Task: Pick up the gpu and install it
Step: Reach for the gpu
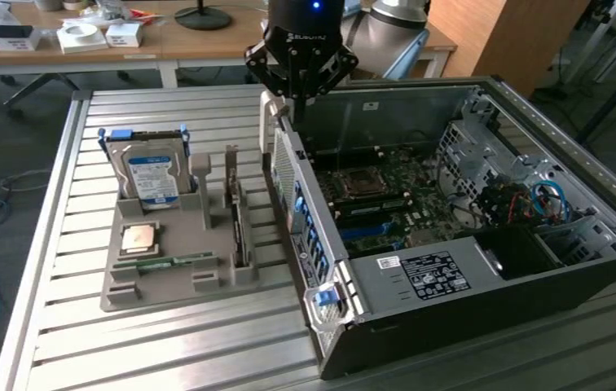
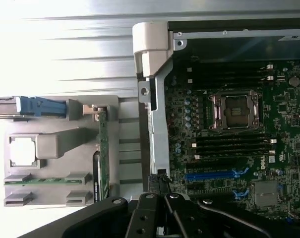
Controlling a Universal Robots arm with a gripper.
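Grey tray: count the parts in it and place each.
4: hard drive upright at the far end, processor flat centrally, memory stick nearer the camera, gpu on edge nearest the case. None seem hidden.

Arm [image 1: 393, 20]: smooth silver-grey tube sections and a rounded joint housing with a light blue cap. Gripper [image 1: 301, 98]: matt black throughout, with a cylindrical body carrying a small glowing blue light [image 1: 314, 5] near its upper edge and a line of white lettering [image 1: 310, 37] across the front, too small to read; below it, black linkage bars [image 1: 336, 69] form a diamond outline. In the wrist view the bars are flat black plates with rounded ends, each joint marked by a round pivot pin [image 2: 146, 196].
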